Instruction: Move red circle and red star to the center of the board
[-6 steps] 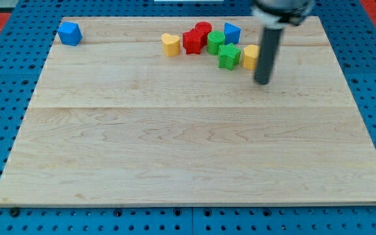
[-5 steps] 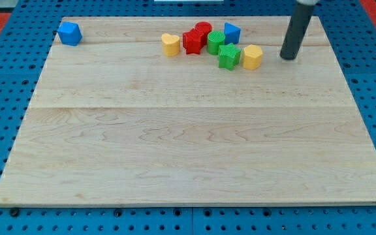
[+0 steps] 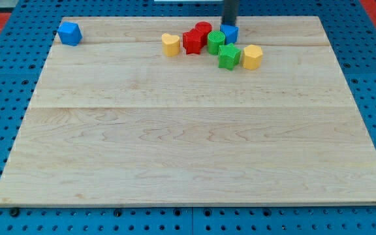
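Note:
The red circle [image 3: 203, 29] sits near the view's top, in a cluster of blocks. The red star [image 3: 192, 41] lies just below and left of it, touching it. My tip [image 3: 229, 25] stands at the board's top edge, just behind a blue block [image 3: 231, 33] and a little right of the red circle. A green circle [image 3: 216, 40] lies between the red blocks and the blue block.
A green star [image 3: 228, 57] and a yellow hexagon [image 3: 252, 57] lie below the blue block. A yellow heart [image 3: 170, 44] lies left of the red star. Another blue block [image 3: 70, 32] sits at the wooden board's [image 3: 188, 143] top left corner.
My tip has swung from beside the yellow hexagon out to the right, then up and left to the top edge behind the blue block. That blue block has shifted slightly left; no other block has moved.

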